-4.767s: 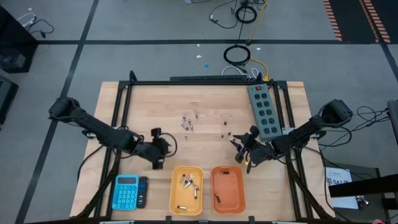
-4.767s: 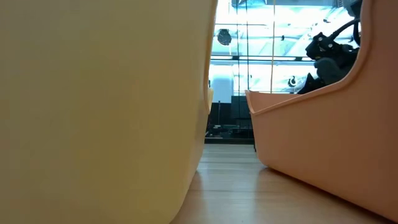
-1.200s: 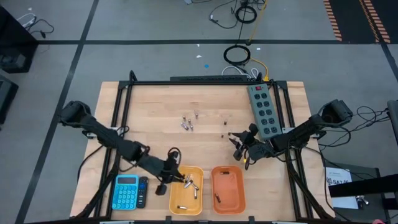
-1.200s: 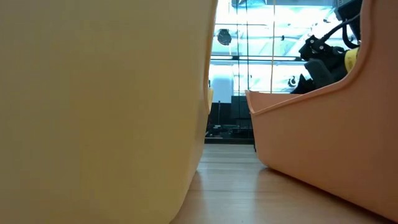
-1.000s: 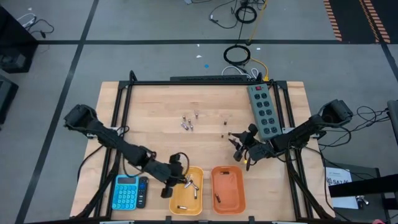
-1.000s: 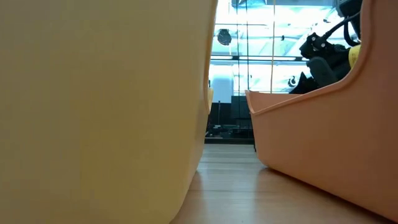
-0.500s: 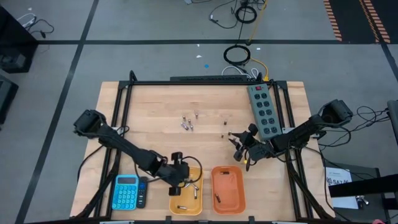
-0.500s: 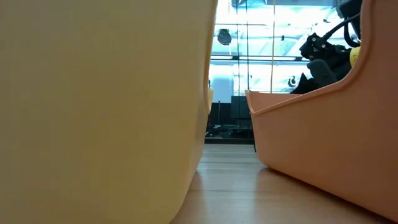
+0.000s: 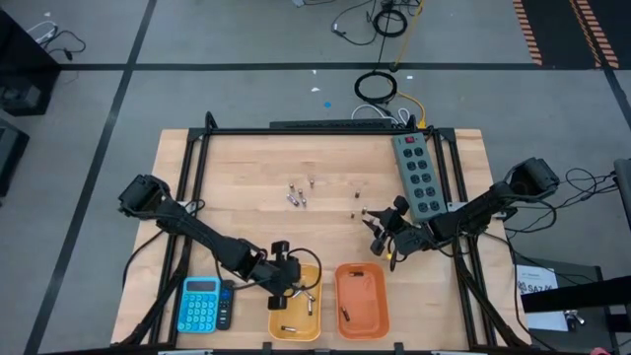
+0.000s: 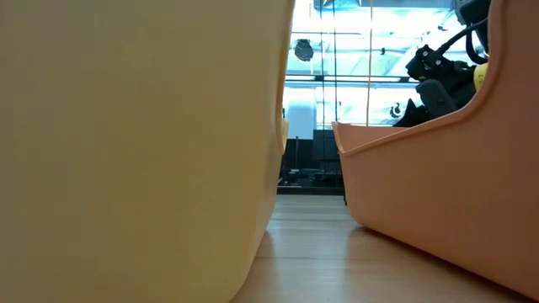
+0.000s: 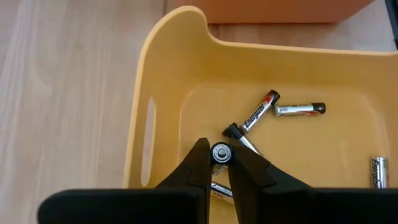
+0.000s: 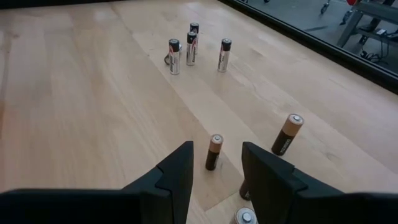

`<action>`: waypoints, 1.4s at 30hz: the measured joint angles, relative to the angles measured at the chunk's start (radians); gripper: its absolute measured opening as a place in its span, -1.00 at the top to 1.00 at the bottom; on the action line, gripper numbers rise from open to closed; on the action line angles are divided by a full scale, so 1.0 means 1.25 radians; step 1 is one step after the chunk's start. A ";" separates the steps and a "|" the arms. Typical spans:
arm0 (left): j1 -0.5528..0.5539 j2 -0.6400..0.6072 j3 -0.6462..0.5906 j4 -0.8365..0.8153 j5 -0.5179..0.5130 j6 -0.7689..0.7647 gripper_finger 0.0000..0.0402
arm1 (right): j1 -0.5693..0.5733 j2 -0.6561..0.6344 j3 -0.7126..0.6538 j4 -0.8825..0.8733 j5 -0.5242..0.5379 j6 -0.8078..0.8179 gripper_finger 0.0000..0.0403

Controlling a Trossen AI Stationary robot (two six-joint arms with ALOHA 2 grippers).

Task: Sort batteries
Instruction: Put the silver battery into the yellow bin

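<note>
- The blue calculator (image 9: 200, 303) is lying at the near left of the tabletop (image 9: 246, 168), outside the sorting, and it needs no attention.
- The left hand (image 11: 219, 163) is hovering over the yellow bin (image 11: 163, 68), its fingers (image 11: 198, 163) nipped narrowly on a silvery battery (image 11: 220, 153) seen end-on.
- Doing this step well, in my judgement, means parting the fingers only while the battery is hanging above the bin floor, away from the side wall with its handle slot, so it is falling among the silvery batteries (image 11: 261, 111) already lying there rather than bouncing out.
- A small opening should be enough; lifting straight up afterwards would avoid stirring the pile.
- The orange bin (image 9: 361, 297) is sitting just beside the yellow one and is holding two dark batteries (image 9: 344, 316), so the two kinds are staying apart.
- A cluster of silvery batteries (image 12: 175, 56) is standing upright near the middle of the tabletop, waiting for the left arm.
- The right hand (image 12: 216, 167) is hovering low with fingers parted fairly wide and nothing between them; a small copper-topped dark battery (image 12: 214, 152) is standing just ahead of the gap, and a second one (image 12: 287, 134) is standing near it.
- To take the nearer one cleanly, it should be centring both fingers around it before closing, since an upright cell is tipping easily.
- The grey power strip (image 9: 418, 175) is lying beside the right arm, well clear.
</note>
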 joint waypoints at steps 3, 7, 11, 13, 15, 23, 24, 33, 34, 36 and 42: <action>0.000 0.000 0.000 0.000 0.003 0.004 0.78 | 0.000 0.000 0.000 0.000 0.000 -0.001 0.37; 0.000 0.000 0.000 -0.002 0.006 0.021 0.74 | 0.000 0.000 0.000 0.000 0.000 -0.002 0.37; 0.000 0.000 0.000 -0.001 0.006 0.022 0.56 | 0.000 0.000 0.000 0.000 0.000 0.000 0.37; 0.000 0.000 0.000 -0.001 0.006 0.022 0.45 | 0.000 0.000 0.000 0.000 0.000 0.000 0.37; 0.000 0.000 0.000 -0.001 0.006 0.028 0.38 | 0.000 0.000 0.000 0.000 0.000 0.000 0.37; 0.014 -0.094 0.070 -0.102 -0.127 0.158 0.39 | 0.000 0.000 0.000 0.000 0.000 -0.001 0.37; 0.028 -0.111 0.066 -0.129 -0.153 0.166 0.40 | 0.000 0.000 0.000 0.000 0.000 -0.001 0.37; 0.231 -0.227 -0.108 -0.091 -0.112 0.211 0.41 | 0.000 0.000 0.000 0.002 -0.024 -0.005 0.37; 0.259 -0.238 -0.132 -0.065 -0.098 0.216 0.41 | 0.001 0.000 0.000 0.002 -0.025 -0.006 0.37; 0.314 -0.249 -0.170 -0.020 -0.069 0.214 0.41 | 0.001 0.000 0.000 0.001 -0.025 -0.009 0.37; 0.433 -0.247 -0.225 0.002 -0.026 0.214 0.34 | 0.001 0.000 0.000 -0.001 -0.019 -0.027 0.37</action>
